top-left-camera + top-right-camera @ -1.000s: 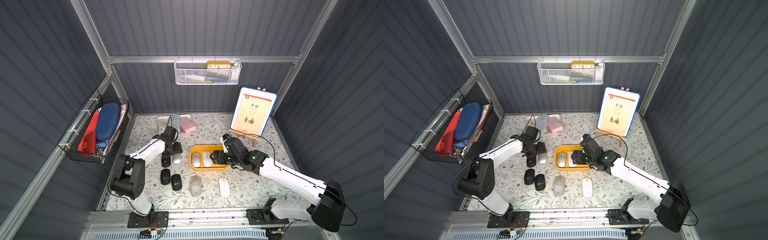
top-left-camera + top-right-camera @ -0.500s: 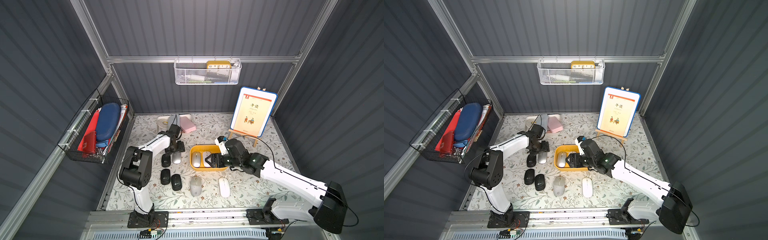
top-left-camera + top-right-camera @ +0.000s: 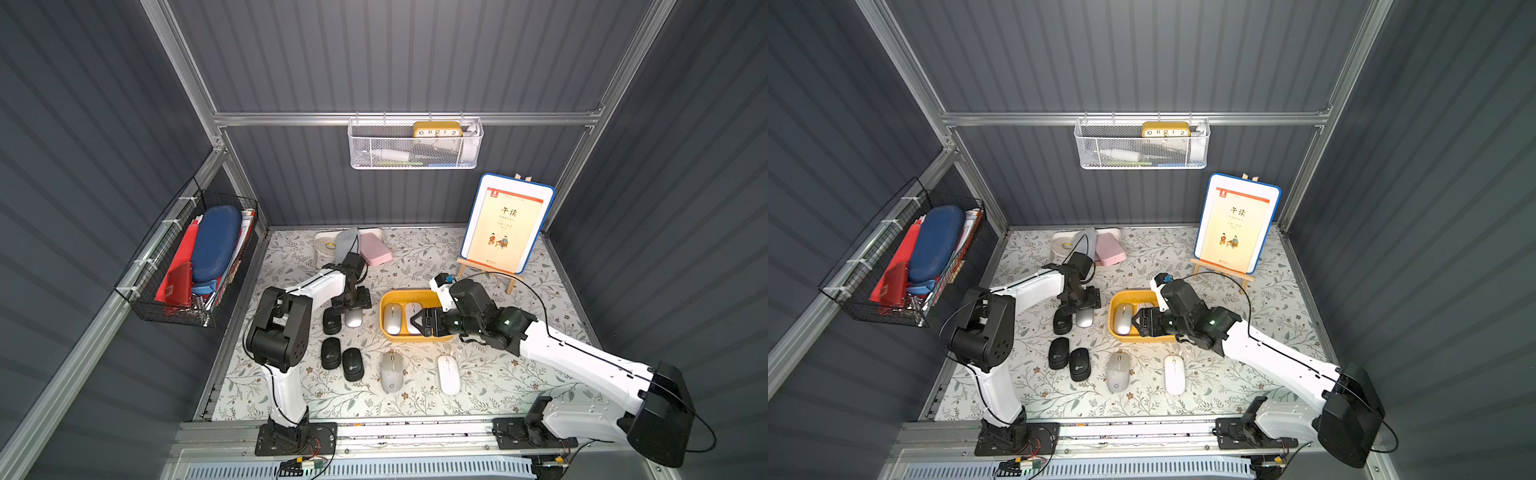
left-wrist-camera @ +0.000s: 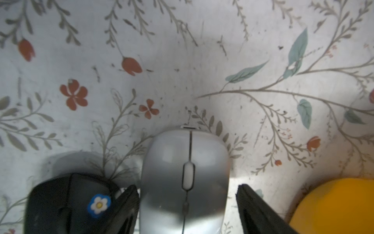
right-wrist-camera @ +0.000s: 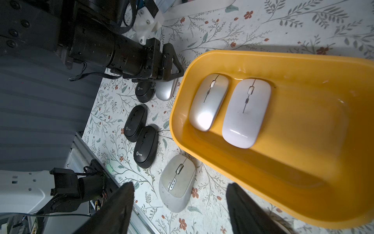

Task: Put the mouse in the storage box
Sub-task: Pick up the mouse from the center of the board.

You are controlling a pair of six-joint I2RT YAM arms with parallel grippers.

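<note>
The storage box (image 3: 415, 337) (image 3: 1121, 296) is a shallow yellow tub mid-table holding a silver mouse (image 3: 392, 318) (image 5: 208, 101) and a white mouse (image 3: 411, 316) (image 5: 245, 111). Another silver mouse (image 3: 353, 320) (image 3: 1084, 320) (image 4: 185, 172) lies on the mat left of the box. My left gripper (image 3: 352, 309) (image 4: 186, 187) is open and straddles it; one finger touches its side, the other stands off. My right gripper (image 3: 415, 322) (image 5: 179, 185) hovers over the box's right part, open and empty.
Black mice (image 3: 331, 322) (image 3: 331, 353) (image 3: 353, 364), a grey mouse (image 3: 391, 371) and a white mouse (image 3: 448, 374) lie on the mat. One black mouse (image 4: 70, 202) touches the left finger. A book on an easel (image 3: 505, 224) stands back right; a white tray (image 3: 322, 245) at the back.
The left arm's elbow has shifted inward toward the table's middle while its gripper stays at the silver mouse. The right gripper has drifted slightly left over the box.
</note>
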